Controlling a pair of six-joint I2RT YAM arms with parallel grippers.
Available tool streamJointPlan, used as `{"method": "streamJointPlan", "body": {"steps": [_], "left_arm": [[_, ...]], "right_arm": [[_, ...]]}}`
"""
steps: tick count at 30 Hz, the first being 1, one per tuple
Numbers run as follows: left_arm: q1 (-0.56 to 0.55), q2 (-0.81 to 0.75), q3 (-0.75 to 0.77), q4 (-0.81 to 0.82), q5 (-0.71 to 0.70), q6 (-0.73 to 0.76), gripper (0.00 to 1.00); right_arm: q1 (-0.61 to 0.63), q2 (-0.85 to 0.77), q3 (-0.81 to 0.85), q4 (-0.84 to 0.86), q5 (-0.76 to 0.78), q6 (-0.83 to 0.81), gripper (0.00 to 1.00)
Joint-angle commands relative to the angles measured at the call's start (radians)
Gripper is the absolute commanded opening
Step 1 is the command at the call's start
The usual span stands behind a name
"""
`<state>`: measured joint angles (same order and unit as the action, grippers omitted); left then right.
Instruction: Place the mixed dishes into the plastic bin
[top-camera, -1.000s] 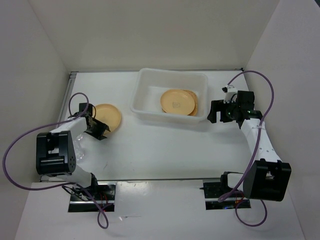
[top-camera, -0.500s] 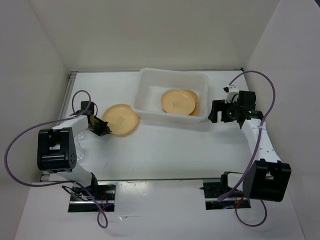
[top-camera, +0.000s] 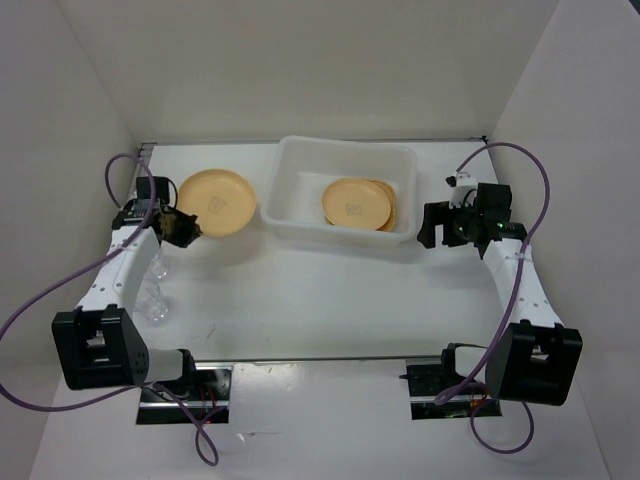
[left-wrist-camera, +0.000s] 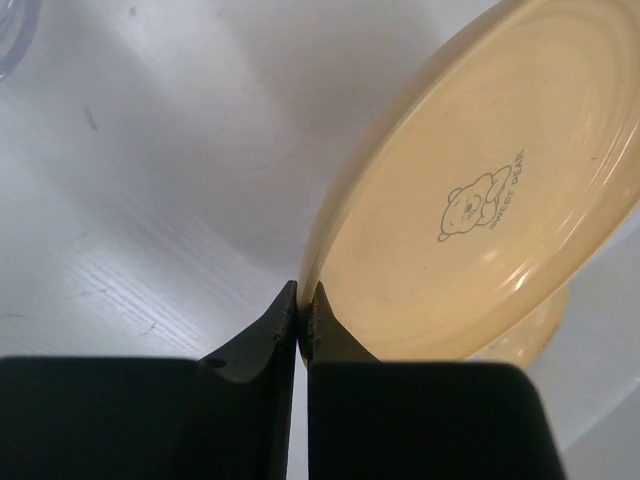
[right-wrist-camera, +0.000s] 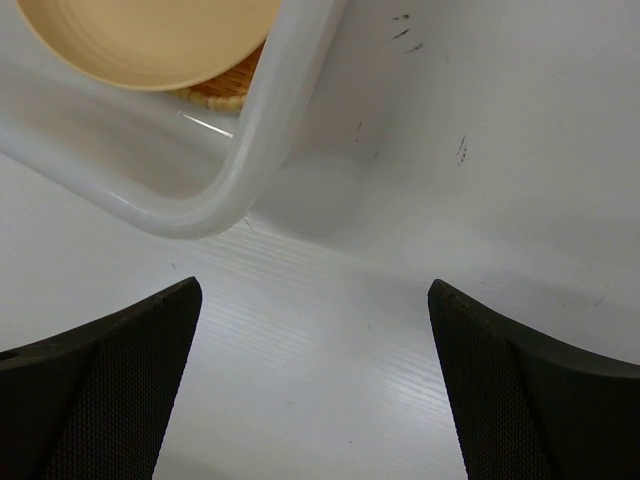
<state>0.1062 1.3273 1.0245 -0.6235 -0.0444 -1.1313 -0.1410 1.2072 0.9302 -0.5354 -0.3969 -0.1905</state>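
Observation:
My left gripper (top-camera: 185, 230) is shut on the rim of a round tan plate (top-camera: 215, 202) and holds it lifted and tilted, left of the plastic bin (top-camera: 300, 160). In the left wrist view the jaws (left-wrist-camera: 302, 300) pinch the plate's edge (left-wrist-camera: 480, 190), which bears a small bear print. Inside the bin a second round tan plate (top-camera: 355, 203) lies on the woven rounded-square plate (top-camera: 388, 210). Clear plastic cups (top-camera: 155, 290) stand on the table by my left arm. My right gripper (top-camera: 428, 225) is open and empty just right of the bin's corner (right-wrist-camera: 235, 190).
White walls enclose the table on the left, back and right. A metal rail (top-camera: 135, 190) runs along the table's left edge. The arm bases (top-camera: 180, 385) sit at the near edge.
My left gripper has lifted the round plate off the table and swung it up and back to the left of the bin. The right arm has hardly moved.

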Motion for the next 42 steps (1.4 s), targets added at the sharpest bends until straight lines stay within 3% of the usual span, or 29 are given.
{"method": "streamJointPlan", "body": {"steps": [1,5,10,18,20,26,31,37,41,42], "left_arm": [[0.001,-0.042,0.084,0.002,0.005,-0.033,0.00],[0.001,-0.065,0.201,0.052,0.023,-0.021,0.00],[-0.043,0.074,0.394,0.238,0.248,0.123,0.00],[-0.267,0.459,0.802,0.091,0.368,0.440,0.00],[-0.336,0.518,0.861,0.036,0.368,0.481,0.00],[-0.445,0.726,0.992,-0.037,0.382,0.542,0.00],[-0.503,0.854,1.146,-0.171,0.304,0.567,0.00],[-0.534,0.998,1.301,-0.281,0.261,0.567,0.09],[-0.545,1.123,1.463,-0.358,0.242,0.558,0.14],[-0.545,1.156,1.578,-0.416,0.232,0.558,0.14]], "right_arm": [[0.014,-0.028,0.022,-0.036,0.029,-0.064,0.98],[0.024,-0.038,0.045,-0.086,0.098,-0.106,0.98],[0.024,-0.049,0.036,-0.072,0.138,-0.063,0.98],[0.024,-0.070,0.070,-0.083,0.340,-0.041,0.98],[0.024,-0.081,0.061,-0.083,0.363,-0.030,0.96],[0.024,-0.100,0.059,-0.083,0.625,0.057,0.96],[0.024,-0.109,0.059,-0.074,0.639,0.068,0.96],[0.024,-0.109,0.050,-0.064,0.639,0.068,0.96],[0.024,-0.109,0.050,-0.064,0.639,0.068,0.96],[0.033,-0.109,0.050,-0.064,0.639,0.068,0.96]]}}
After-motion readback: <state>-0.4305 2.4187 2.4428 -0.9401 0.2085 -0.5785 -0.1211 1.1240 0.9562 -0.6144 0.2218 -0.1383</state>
